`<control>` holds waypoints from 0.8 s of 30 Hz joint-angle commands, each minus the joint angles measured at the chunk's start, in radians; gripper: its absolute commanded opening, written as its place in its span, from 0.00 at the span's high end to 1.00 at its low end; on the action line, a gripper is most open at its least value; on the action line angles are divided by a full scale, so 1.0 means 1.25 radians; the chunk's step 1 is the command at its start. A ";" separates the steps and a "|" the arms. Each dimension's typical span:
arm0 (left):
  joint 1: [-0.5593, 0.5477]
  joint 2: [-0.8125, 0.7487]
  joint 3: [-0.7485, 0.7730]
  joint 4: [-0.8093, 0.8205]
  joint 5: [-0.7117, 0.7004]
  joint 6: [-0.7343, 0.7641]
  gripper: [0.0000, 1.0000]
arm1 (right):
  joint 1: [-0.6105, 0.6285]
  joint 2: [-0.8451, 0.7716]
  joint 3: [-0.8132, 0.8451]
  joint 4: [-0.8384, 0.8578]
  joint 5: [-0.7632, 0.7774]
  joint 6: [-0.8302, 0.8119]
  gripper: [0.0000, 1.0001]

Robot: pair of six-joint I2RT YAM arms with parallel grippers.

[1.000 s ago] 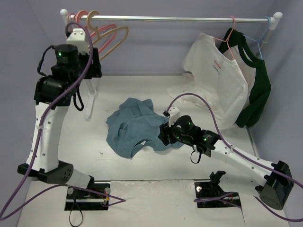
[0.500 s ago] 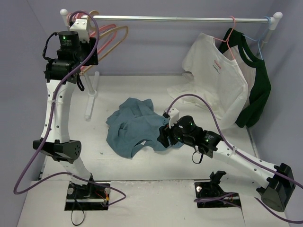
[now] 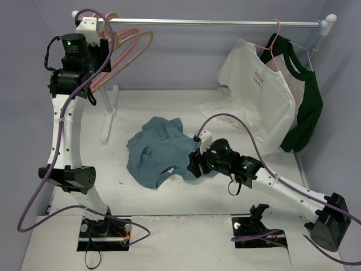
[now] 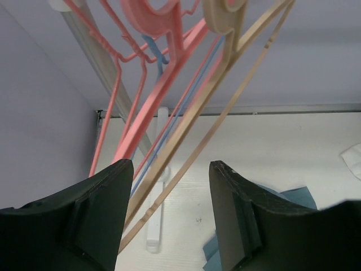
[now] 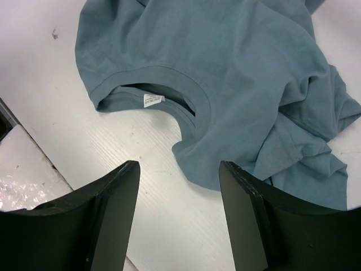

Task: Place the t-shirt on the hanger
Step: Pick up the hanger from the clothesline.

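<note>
Evidently an early stage. Nearest, the right end effector hovers low over the collar of the t-shirt, jaws apart and empty. The garment lies crumpled on the surface, its neck opening toward the jaws. Farther back, the left end effector, likewise released and holding nothing, is raised to the rail. Its jaws frame the hanger, which hangs among pink hangers. Neither item is grasped. Remaining, by judgement: take the hanger down, grip the collar, and thread the hanger through.
</note>
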 commanded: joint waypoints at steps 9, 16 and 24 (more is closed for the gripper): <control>0.038 -0.002 -0.017 0.065 0.106 0.020 0.45 | 0.006 0.018 -0.004 0.041 -0.014 -0.005 0.40; 0.041 0.008 -0.041 0.052 0.120 0.019 0.44 | 0.006 0.011 -0.008 0.041 -0.009 -0.002 0.40; 0.041 -0.005 -0.063 0.076 0.171 -0.003 0.45 | 0.005 0.011 -0.005 0.035 -0.007 0.000 0.40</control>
